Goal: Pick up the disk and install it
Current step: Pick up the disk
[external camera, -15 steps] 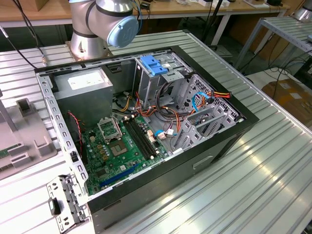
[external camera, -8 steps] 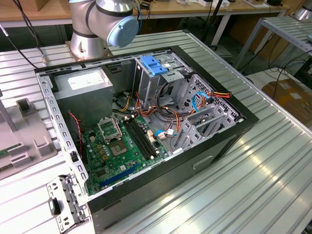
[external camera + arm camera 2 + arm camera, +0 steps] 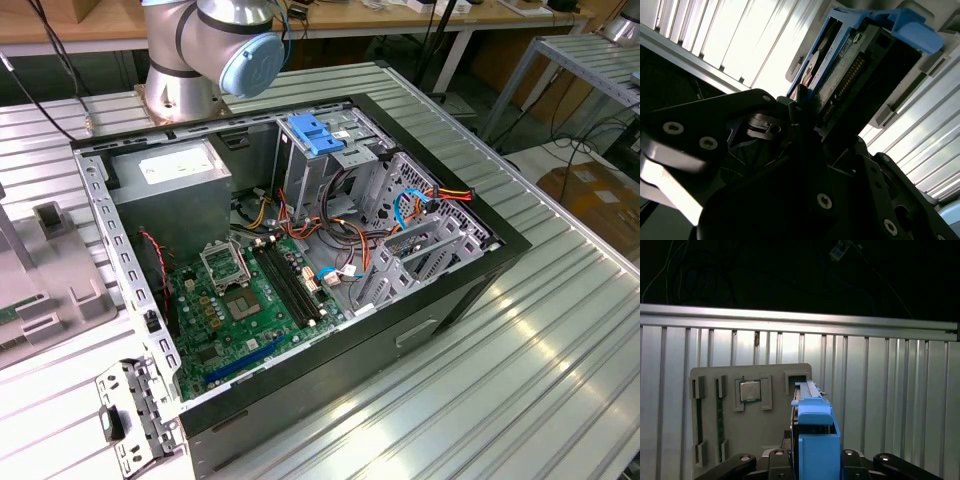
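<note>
The disk (image 3: 816,437), a drive in a blue plastic carrier frame, is held in my gripper above a grey holder plate (image 3: 775,430). In the second wrist view the disk (image 3: 855,65) shows its connector edge and part of its label. My gripper (image 3: 816,467) reaches over it with a dark finger on each side, and one finger (image 3: 802,107) presses against the disk's labelled face. The gripper (image 3: 832,127) is shut on the disk, which is now clear of the holder.
The holder plate carries a processor chip (image 3: 749,390) and two thin boards in slots (image 3: 699,425). It lies on a ribbed metal table (image 3: 900,405). The open computer case (image 3: 300,260) has a drive cage topped by a fixed blue bracket (image 3: 315,135).
</note>
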Controlling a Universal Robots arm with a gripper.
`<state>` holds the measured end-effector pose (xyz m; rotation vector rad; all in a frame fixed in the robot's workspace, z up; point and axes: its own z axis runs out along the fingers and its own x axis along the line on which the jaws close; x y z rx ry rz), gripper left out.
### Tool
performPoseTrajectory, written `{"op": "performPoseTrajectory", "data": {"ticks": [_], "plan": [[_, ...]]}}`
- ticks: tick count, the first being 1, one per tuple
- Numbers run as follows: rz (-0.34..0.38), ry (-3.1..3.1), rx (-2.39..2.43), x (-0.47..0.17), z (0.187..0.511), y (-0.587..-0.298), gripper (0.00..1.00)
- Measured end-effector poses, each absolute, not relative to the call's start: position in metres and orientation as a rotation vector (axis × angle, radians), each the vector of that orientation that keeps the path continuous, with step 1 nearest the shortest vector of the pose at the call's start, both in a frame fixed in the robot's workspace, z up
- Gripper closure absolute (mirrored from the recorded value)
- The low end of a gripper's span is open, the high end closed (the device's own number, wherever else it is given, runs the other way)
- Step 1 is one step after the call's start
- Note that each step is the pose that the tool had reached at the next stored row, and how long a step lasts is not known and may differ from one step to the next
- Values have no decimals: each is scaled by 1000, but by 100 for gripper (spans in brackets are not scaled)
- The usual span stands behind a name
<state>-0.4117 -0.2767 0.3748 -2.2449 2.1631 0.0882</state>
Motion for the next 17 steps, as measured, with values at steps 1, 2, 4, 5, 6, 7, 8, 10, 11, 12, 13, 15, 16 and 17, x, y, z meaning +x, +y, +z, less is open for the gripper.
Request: {"op": "performPoseTrajectory", "data": {"ticks": [1,2,4,5,6,7,8,10,11,12,13,15,16,17], "plan": [[88,2163,-2245,-412,376,-277,63],[88,2163,-2245,-412,377,-277,63],[88,2163,-2245,-412,378,-277,63],[88,2163,-2245,-412,379,-277,63],[88,2163,-2245,-412,380,-277,63],[88,2163,-2245,-412,380,-277,63],[88,2163,-2245,-412,381,-277,63],[88,2163,-2245,-412,382,-277,63],[88,2163,-2245,-412,383,-277,63],[88,2163,-2245,-412,383,-277,63],[88,2163,-2245,-412,384,-277,63],[88,2163,-2245,-412,385,-277,63],[88,2163,-2245,-412,386,-277,63],[88,2163,-2245,-412,387,-277,63]]}}
